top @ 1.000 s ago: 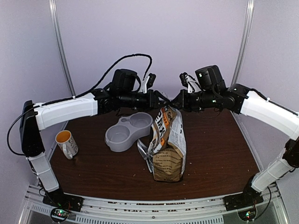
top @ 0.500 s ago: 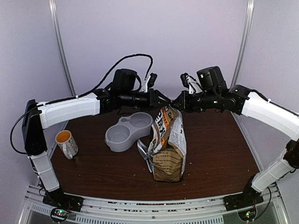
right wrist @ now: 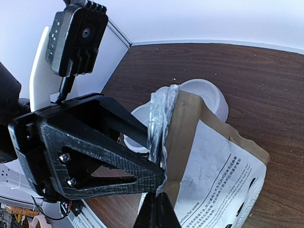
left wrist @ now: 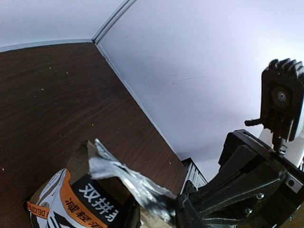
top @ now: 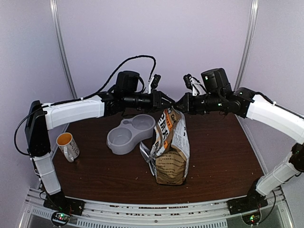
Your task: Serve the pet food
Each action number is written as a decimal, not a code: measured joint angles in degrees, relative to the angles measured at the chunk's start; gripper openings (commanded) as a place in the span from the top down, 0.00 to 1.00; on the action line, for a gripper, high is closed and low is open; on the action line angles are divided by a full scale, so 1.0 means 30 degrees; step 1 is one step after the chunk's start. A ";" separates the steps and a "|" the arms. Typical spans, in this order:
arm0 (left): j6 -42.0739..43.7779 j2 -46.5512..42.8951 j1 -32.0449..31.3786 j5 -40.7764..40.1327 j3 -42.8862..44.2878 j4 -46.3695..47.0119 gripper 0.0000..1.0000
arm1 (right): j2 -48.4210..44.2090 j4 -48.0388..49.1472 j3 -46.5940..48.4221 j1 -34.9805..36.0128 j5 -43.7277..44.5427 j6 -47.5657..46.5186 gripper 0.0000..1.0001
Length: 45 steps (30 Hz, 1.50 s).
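A kraft-brown bag (top: pixel 171 147) with a foil lining stands upright in the middle of the table. The pet food itself is hidden inside it. Both grippers meet at the bag's raised top corner. My right gripper (top: pixel 178 105) is shut on the foil rim; in the right wrist view its fingertips (right wrist: pixel 156 209) pinch the edge of the bag (right wrist: pixel 218 161). My left gripper (top: pixel 167 101) reaches in from the other side. In the left wrist view the torn foil flap of the bag (left wrist: pixel 71 199) lies between its jaws (left wrist: pixel 156 216), which still stand apart.
A grey double bowl (top: pixel 128 134) sits just left of the bag, also visible behind it (right wrist: pixel 204 95). An orange-and-white mug (top: pixel 68 146) stands at the far left. A grey metal piece (top: pixel 144 152) lies at the bag's left foot. Walls close in on three sides.
The left gripper's jaws have narrowed around the bag's foil rim and the left arm has edged slightly right. The bag and the right arm have held still.
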 measured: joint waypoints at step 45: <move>0.0831 -0.0984 -0.0036 -0.1027 -0.1741 0.0648 1.00 | 0.0007 -0.1224 -0.0109 0.1632 0.7242 -0.2237 1.00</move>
